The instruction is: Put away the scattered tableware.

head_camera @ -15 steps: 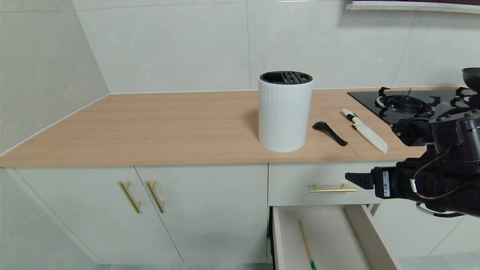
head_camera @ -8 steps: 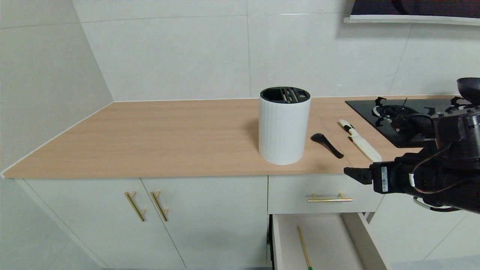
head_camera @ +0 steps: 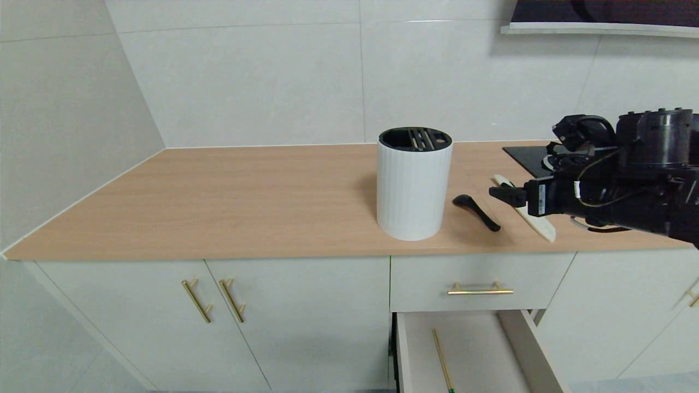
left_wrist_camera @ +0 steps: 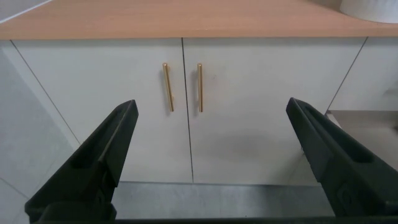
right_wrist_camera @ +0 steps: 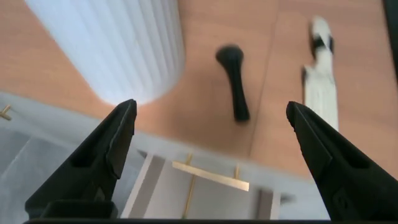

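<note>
A white ribbed holder [head_camera: 414, 191] with a black slotted top stands on the wooden counter [head_camera: 246, 196]. Just right of it lie a black spoon [head_camera: 476, 210] and a white knife [head_camera: 541, 228] with a black band. My right gripper [head_camera: 498, 194] hovers open above the counter's front, over the knife and beside the spoon. The right wrist view looks down on the holder [right_wrist_camera: 118, 43], the spoon [right_wrist_camera: 233, 84] and the knife [right_wrist_camera: 322, 81] between the spread fingers of the right gripper [right_wrist_camera: 211, 149]. My left gripper [left_wrist_camera: 208, 149] hangs open low, facing the cabinet doors [left_wrist_camera: 186, 112].
Below the counter a drawer [head_camera: 516, 338] stands pulled out, with a pair of chopsticks [head_camera: 442, 355] inside. A closed drawer with a gold handle [head_camera: 480, 289] sits above it. A black hob [head_camera: 527, 155] lies at the counter's right end. The counter's left half is bare wood.
My right arm has risen from in front of the drawers to above the counter, now over the knife. The head camera tilted up slightly at first.
</note>
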You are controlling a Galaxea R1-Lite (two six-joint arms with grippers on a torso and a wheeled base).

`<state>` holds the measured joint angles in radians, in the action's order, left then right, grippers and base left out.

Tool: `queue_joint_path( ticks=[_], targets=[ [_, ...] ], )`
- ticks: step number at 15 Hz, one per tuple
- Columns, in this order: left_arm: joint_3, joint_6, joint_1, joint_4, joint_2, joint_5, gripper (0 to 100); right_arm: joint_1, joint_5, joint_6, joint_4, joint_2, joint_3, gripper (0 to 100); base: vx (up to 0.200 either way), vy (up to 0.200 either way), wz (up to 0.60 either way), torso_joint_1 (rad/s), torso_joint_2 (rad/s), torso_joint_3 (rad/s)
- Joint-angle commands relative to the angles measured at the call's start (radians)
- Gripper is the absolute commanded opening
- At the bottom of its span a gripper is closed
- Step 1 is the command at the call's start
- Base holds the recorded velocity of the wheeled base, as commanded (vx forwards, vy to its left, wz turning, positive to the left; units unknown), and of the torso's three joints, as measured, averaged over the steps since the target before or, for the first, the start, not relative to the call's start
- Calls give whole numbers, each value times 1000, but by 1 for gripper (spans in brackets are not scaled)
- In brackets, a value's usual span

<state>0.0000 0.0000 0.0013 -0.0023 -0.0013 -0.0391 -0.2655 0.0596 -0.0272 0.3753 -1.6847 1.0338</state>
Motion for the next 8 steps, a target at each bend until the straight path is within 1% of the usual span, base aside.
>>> queue_joint_path(
  ticks=[1,2,3,6,8],
  targets=[
    [0,0,0,-1,1,-1,100,46,40,-17,30,-130,49,100,0,0,0,0,0,0],
    [0,0,0,-1,1,-1,100,71,51,-71,99,-204,45,100,0,0,0,0,0,0],
    [0,0,0,-1,1,-1,100,81,52,-85,139,-244,40,100,0,0,0,0,0,0],
    [0,0,0,-1,1,-1,100,88,54,-86,198,-337,48,100,0,0,0,0,0,0],
    [0,0,0,-1,1,-1,100,88,91,-89,238,-386,46,100,0,0,0,0,0,0]
  ],
)
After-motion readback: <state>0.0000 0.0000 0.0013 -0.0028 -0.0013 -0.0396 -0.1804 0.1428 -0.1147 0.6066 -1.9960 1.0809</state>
